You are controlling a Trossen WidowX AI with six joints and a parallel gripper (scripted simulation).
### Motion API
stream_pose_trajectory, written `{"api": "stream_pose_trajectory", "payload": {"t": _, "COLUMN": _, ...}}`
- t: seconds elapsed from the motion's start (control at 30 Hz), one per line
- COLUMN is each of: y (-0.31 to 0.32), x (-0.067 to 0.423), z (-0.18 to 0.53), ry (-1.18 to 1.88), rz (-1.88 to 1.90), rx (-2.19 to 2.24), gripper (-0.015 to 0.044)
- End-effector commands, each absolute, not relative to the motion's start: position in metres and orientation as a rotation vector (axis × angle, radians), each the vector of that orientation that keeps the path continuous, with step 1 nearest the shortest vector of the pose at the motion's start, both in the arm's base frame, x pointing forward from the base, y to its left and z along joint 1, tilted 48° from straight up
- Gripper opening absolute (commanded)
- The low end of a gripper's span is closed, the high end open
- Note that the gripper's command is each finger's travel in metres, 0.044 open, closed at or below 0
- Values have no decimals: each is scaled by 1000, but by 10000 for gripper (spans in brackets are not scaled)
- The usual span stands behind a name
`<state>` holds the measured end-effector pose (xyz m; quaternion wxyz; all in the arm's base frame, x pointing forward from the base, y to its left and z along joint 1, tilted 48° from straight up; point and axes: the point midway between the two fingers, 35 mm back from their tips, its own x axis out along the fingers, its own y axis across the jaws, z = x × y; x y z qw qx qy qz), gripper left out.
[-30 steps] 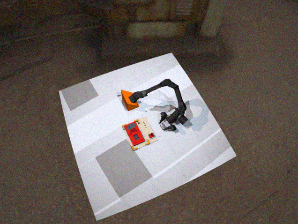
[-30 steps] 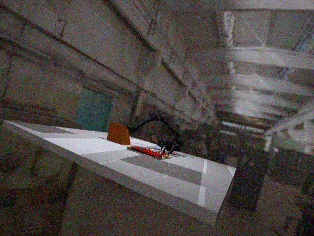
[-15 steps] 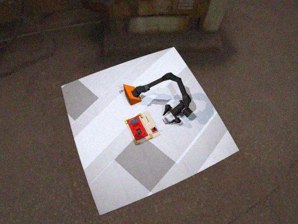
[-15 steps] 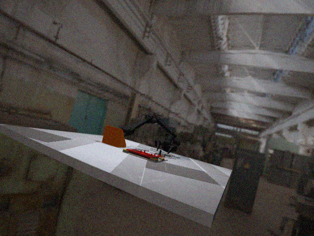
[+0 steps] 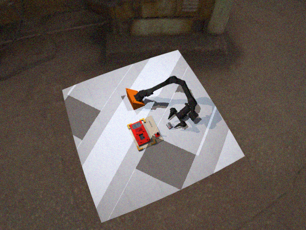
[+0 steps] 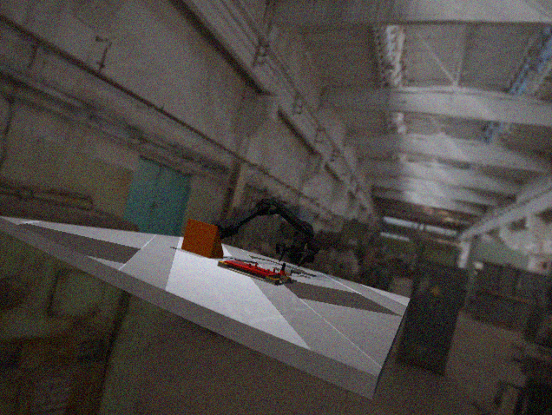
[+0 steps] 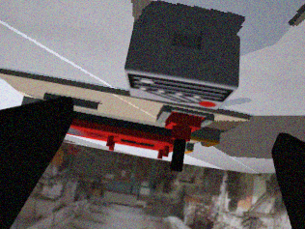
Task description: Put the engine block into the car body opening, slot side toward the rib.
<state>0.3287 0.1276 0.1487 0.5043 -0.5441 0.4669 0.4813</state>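
The engine block (image 5: pixel 169 125) (image 7: pixel 182 51) is a small dark grey box with a pale ribbed side. It lies on the table just right of the fixture board. My gripper (image 5: pixel 174 119) (image 7: pixel 176 126) is open wide and empty, with its fingers spread on either side of the block and not touching it. The red car body (image 5: pixel 139 132) (image 6: pixel 249 267) (image 7: pixel 128 136) lies flat on the beige board (image 5: pixel 151 123), with a dark opening in its middle. In the wrist view the car body shows beyond the block.
An orange wedge (image 5: pixel 133 99) (image 6: pixel 201 240) stands behind the board where the arm is mounted. A small red part (image 5: pixel 157 134) sits at the board's right corner. The table top (image 5: pixel 111 153) ends in edges on all sides.
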Motion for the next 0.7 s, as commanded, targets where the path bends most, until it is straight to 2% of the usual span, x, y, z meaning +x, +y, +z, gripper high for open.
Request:
{"api": "stream_pose_trajectory", "payload": {"t": 0.0, "y": 128, "x": 329, "z": 148, "ry": 1127, "rz": 1162, "rx": -1314, "gripper": 440}}
{"api": "stream_pose_trajectory", "payload": {"t": 0.33, "y": 127, "x": 328, "z": 147, "ry": 1133, "rz": 1158, "rx": -1289, "gripper": 440}}
{"api": "stream_pose_trajectory", "payload": {"t": 0.67, "y": 121, "x": 326, "z": 137, "ry": 1215, "rz": 1088, "rx": -929, "gripper": 440}}
